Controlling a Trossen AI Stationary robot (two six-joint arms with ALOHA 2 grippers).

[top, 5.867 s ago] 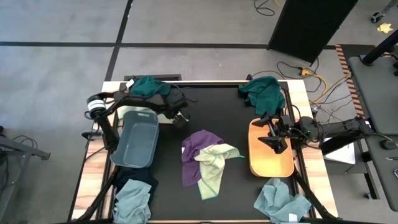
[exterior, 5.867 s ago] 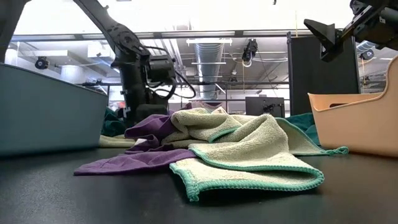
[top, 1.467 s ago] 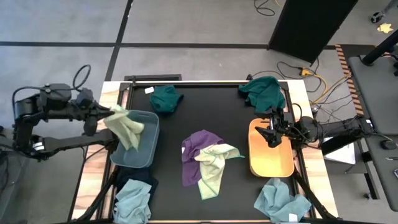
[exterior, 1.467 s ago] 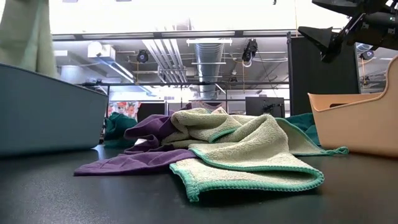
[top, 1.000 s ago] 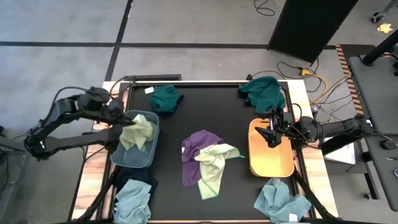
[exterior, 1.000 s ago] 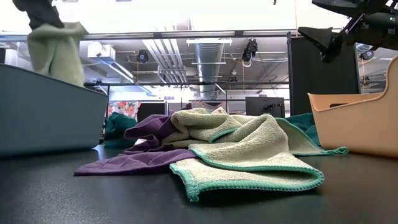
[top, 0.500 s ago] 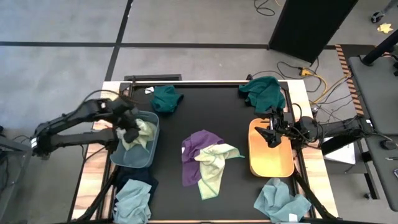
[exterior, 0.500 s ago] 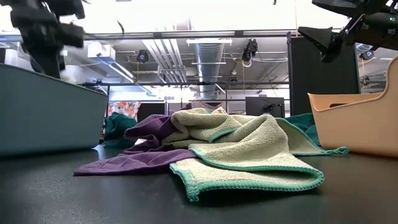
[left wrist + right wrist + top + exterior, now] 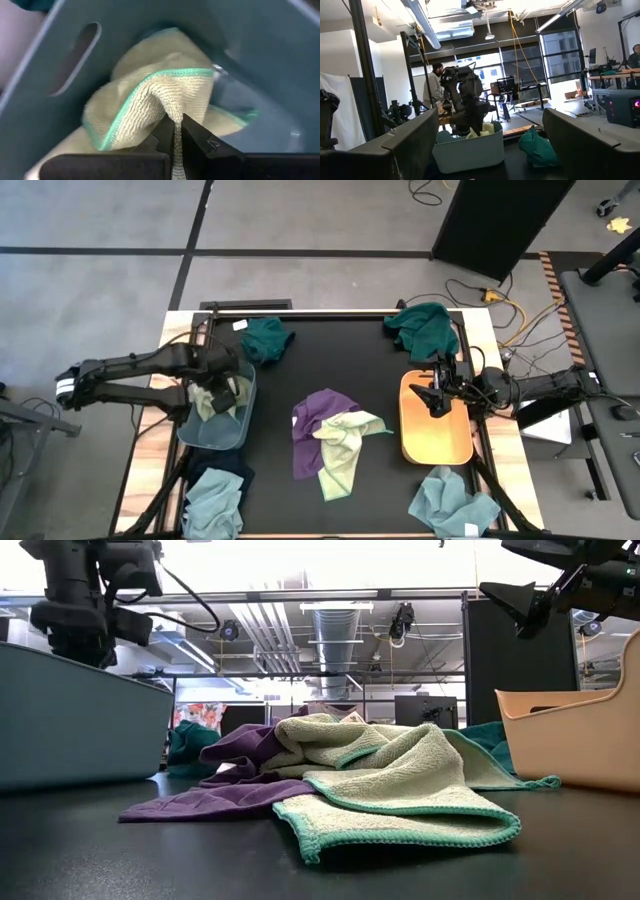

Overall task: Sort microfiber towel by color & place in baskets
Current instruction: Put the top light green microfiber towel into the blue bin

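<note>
- High view: I have the left tool [image 9: 222, 393] down inside the grey-blue rectangular plastic basket [image 9: 205, 434] on the table's left side.
- Left wrist view: its fingers are clenched on a fold of the pale yellow-green microfiber towel with a green stitched edge [image 9: 150, 100], which lies bunched against the basket's inner wall.
- The right tool [image 9: 428, 392] hangs over the orange-tan plastic basket [image 9: 436, 442], fingers spread apart and gripping nothing.
- On the black table [image 9: 330, 355], between the baskets, a purple towel [image 9: 318, 412] lies under a second pale yellow-green towel [image 9: 343, 442], touching.
- Dark teal green towels sit at the far edge [image 9: 266, 337] [image 9: 424, 326].
- Light blue-grey towels lie at the near corners [image 9: 212, 505] [image 9: 452, 503], the left one on a navy towel [image 9: 222, 459].
</note>
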